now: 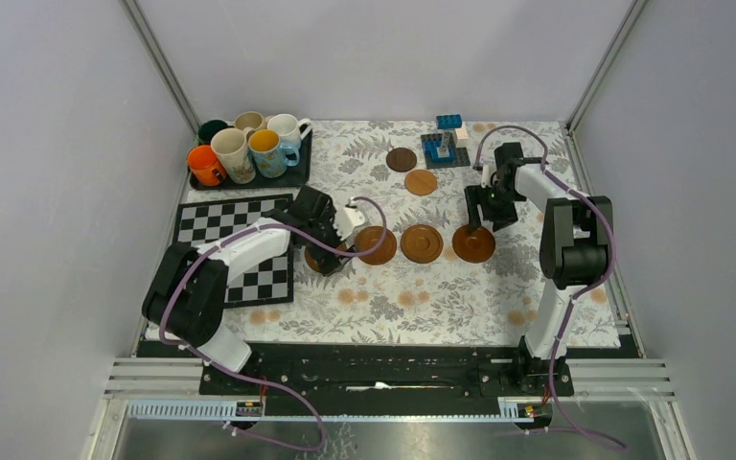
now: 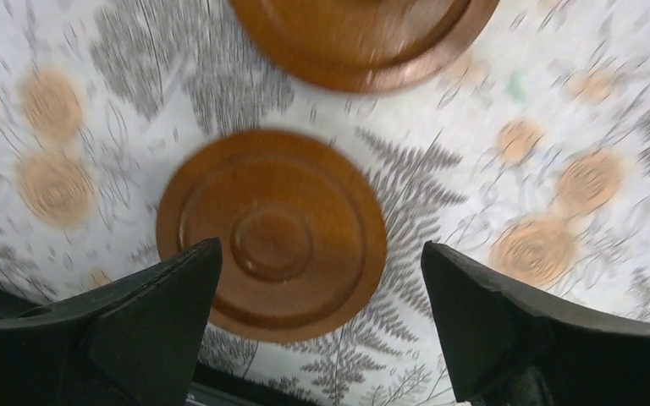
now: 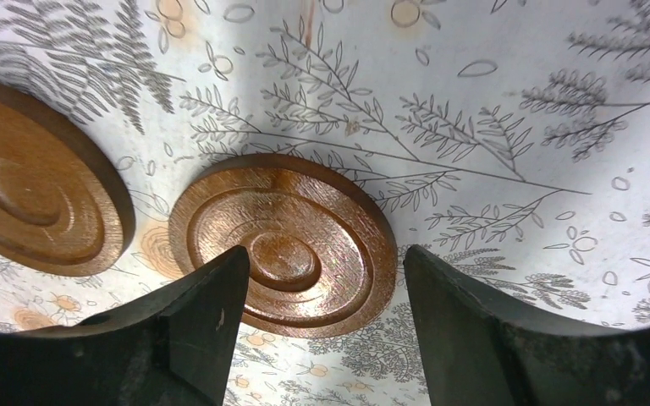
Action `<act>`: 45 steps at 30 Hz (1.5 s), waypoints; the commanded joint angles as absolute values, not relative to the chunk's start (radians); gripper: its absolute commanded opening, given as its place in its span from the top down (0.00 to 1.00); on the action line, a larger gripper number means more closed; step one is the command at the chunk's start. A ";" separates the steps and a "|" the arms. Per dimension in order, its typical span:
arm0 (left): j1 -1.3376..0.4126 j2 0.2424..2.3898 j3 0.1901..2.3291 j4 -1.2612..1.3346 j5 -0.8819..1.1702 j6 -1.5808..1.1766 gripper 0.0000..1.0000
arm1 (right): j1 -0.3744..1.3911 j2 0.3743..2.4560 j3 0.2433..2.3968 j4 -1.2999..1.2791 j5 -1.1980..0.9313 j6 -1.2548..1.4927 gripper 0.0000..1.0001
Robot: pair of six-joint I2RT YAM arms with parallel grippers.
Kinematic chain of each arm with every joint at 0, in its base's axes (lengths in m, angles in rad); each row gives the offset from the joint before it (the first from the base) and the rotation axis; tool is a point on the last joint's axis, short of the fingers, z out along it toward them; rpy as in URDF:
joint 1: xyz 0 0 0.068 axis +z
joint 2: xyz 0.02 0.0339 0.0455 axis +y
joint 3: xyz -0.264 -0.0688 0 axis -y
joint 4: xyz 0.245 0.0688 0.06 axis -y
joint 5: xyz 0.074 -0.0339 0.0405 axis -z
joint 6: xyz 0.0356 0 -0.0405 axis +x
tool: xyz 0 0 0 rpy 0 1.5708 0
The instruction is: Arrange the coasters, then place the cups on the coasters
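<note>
While the left gripper hangs with black jaws spread wide over a round wooden coaster, the right gripper gapes likewise over a glossy ringed coaster, neither gripping. Both discs lie flat on the fern-print cloth; the ceramic cups crowd a black tray, far left.

Far left corner: cups on tray. Chessboard just before the tray. Mid-table: four coasters in a left-to-right row. Two more coasters behind the row, left of the blocks.
</note>
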State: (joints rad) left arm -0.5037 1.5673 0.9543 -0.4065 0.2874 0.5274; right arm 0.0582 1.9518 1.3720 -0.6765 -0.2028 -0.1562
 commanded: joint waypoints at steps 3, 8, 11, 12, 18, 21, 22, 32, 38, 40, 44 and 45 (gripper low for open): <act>-0.450 1.559 0.889 -0.390 0.261 0.621 0.01 | 0.067 1.948 1.477 -0.736 -0.245 -0.144 0.24; -0.427 1.602 0.888 -0.351 0.246 0.639 0.03 | 0.070 1.961 1.530 -0.733 -0.275 -0.128 0.22; -0.413 1.631 0.903 -0.335 0.240 0.643 0.06 | 0.079 1.979 1.574 -0.738 -0.286 -0.117 0.22; -0.407 1.640 0.910 -0.332 0.242 0.643 0.07 | 0.082 1.986 1.586 -0.739 -0.287 -0.115 0.22; -0.381 1.694 0.974 -0.338 0.258 0.641 0.12 | 0.108 2.020 1.639 -0.738 -0.283 -0.108 0.22; -0.380 1.689 0.990 -0.354 0.287 0.647 0.12 | 0.117 2.030 1.658 -0.735 -0.281 -0.109 0.23; -0.380 1.684 0.995 -0.363 0.302 0.648 0.11 | 0.120 2.034 1.666 -0.734 -0.280 -0.108 0.23; -0.380 1.542 1.075 -0.444 0.408 0.534 0.01 | 0.183 2.121 1.791 -0.629 -0.193 -0.054 0.27; -0.380 1.519 1.138 -0.430 0.365 0.454 0.01 | 0.240 2.237 1.919 -0.586 -0.112 -0.034 0.31; -0.380 1.518 1.146 -0.428 0.350 0.441 0.01 | 0.252 2.288 1.972 -0.588 -0.090 -0.033 0.33; -0.380 1.512 1.149 -0.427 0.329 0.427 0.01 | 0.269 2.364 2.045 -0.586 -0.045 -0.032 0.35; -0.380 1.510 1.150 -0.427 0.324 0.425 0.01 | 0.271 2.378 2.058 -0.585 -0.037 -0.032 0.35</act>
State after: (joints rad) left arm -0.3843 1.5417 1.1175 -0.4488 0.3412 0.4599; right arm 0.2577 2.3245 1.9766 -0.5880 -0.1066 -0.0463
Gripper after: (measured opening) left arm 0.986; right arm 0.655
